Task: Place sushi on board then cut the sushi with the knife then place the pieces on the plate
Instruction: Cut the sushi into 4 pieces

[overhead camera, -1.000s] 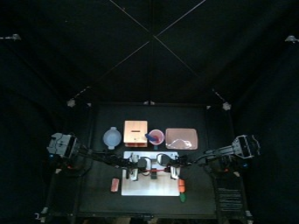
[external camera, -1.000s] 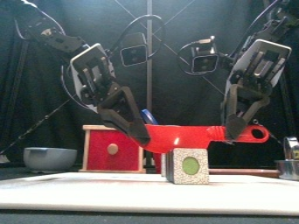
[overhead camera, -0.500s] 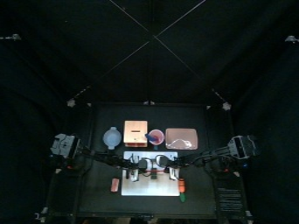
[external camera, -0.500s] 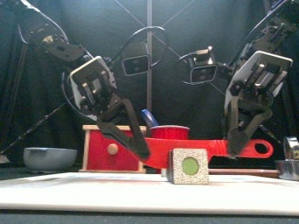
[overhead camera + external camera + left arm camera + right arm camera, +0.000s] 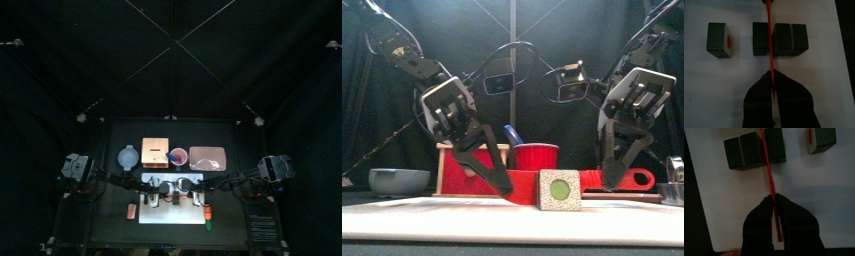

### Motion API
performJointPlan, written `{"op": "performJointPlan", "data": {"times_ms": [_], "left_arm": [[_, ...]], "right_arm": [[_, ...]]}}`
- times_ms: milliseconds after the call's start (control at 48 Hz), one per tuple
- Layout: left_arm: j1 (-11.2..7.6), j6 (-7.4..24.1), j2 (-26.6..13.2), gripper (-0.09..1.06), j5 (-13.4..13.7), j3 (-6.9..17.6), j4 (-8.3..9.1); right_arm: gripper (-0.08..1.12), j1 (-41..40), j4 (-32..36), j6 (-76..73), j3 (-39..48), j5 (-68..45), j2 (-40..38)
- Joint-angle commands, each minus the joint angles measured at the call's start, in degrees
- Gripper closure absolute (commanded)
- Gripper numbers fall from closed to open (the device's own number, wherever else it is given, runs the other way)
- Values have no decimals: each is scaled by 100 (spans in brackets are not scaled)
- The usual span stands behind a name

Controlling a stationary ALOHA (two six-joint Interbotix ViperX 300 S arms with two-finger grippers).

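The sushi roll lies on the white cutting board as dark green blocks. One end piece stands apart from the other three. The red knife runs down between two blocks of the trio, its blade low at the board in the front view, behind the near piece. My left gripper is shut on the blade's end. My right gripper is shut on the handle end of the knife, beside the same blocks. The pink plate lies behind the board at the right.
Behind the board stand a blue-grey bowl, the wooden box with a red front and a red cup. Small orange toys lie at the board's left and right sides.
Both grippers have come down together, bringing the red knife from above the sushi down into the roll, close to the board.
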State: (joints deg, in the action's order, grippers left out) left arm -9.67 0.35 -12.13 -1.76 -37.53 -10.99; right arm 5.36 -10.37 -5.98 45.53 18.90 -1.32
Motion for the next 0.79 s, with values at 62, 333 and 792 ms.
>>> {"op": "performJointPlan", "data": {"times_ms": [62, 333, 792], "left_arm": [[26, 18, 44, 64, 123, -35, 114], [53, 9, 53, 64, 123, -44, 158], [-9, 0, 563, 64, 202, 35, 167]], "right_arm": [[77, -132, 88, -18, 0, 88, -132], [77, -176, 88, -18, -18, 97, -132], [77, -132, 88, -18, -281, 396, -563]]}}
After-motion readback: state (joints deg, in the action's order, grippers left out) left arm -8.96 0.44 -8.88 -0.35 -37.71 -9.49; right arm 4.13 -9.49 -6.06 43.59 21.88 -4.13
